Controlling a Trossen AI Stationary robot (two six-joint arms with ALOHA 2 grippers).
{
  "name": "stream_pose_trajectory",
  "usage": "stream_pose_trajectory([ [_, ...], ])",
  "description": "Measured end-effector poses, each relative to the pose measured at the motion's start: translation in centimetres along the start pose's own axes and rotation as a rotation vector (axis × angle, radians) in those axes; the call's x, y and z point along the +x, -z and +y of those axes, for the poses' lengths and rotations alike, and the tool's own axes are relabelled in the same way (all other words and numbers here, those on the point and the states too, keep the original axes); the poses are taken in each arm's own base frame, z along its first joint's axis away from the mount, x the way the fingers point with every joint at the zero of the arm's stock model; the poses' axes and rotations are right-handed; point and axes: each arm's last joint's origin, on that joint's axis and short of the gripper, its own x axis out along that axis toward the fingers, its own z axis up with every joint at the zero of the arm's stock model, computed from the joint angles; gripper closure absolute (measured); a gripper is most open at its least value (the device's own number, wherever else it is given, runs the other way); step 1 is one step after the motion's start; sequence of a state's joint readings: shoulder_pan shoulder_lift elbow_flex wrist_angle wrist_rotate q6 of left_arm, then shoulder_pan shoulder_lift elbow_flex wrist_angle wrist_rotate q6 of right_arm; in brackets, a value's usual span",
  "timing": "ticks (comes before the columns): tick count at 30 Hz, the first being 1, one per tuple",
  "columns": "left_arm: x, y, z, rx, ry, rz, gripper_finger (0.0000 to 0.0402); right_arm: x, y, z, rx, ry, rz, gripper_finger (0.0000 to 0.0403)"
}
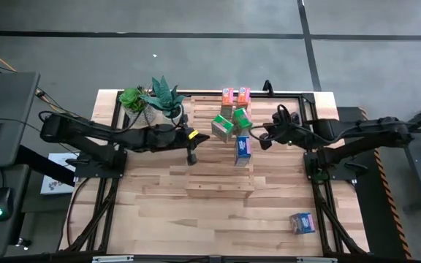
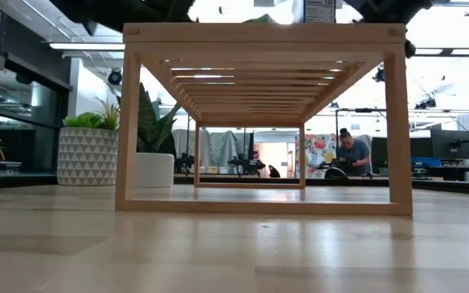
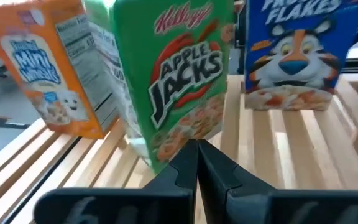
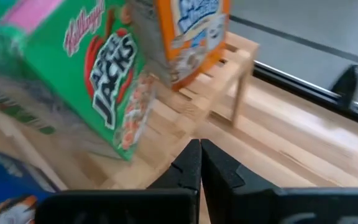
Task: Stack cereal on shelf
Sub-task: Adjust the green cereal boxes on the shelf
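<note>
The shelf (image 1: 218, 179), a pale slatted wood rack, stands mid-table and fills the low view (image 2: 263, 37). On its far part stand two orange cereal boxes (image 1: 228, 95) (image 1: 244, 97), two green ones (image 1: 223, 128) (image 1: 241, 118) and a blue one (image 1: 243, 146). Another blue box (image 1: 302, 223) lies on the table at the near right. My left gripper (image 1: 193, 155) is shut at the shelf's left side, pointing at a tilted green box (image 3: 179, 81). My right gripper (image 1: 260, 135) is shut at the shelf's right side, near the green box (image 4: 98, 74).
Two potted plants (image 1: 152, 98) stand at the far left beside the shelf. Black frame rails (image 1: 320, 197) run along the table's sides. A person (image 2: 352, 155) sits far back in the room. Bare tabletop lies in front of the shelf.
</note>
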State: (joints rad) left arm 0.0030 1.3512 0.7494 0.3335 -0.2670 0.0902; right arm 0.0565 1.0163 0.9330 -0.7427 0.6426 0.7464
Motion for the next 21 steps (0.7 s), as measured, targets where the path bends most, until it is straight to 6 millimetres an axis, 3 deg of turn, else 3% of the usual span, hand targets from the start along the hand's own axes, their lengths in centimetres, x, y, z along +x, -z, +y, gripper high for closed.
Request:
stream_pose_trajectory([
  [12,2.5,1.4,1.8,-0.027,0.003,-0.009,0.0401,2.0,3.4,-0.9,-0.027,-0.105,-0.09,0.0402],
  [21,3.3,1.8,3.4,-0.045,-0.055,-0.029,0.0401,2.3,3.9,-1.1,-0.028,-0.074,-0.098,0.0403],
])
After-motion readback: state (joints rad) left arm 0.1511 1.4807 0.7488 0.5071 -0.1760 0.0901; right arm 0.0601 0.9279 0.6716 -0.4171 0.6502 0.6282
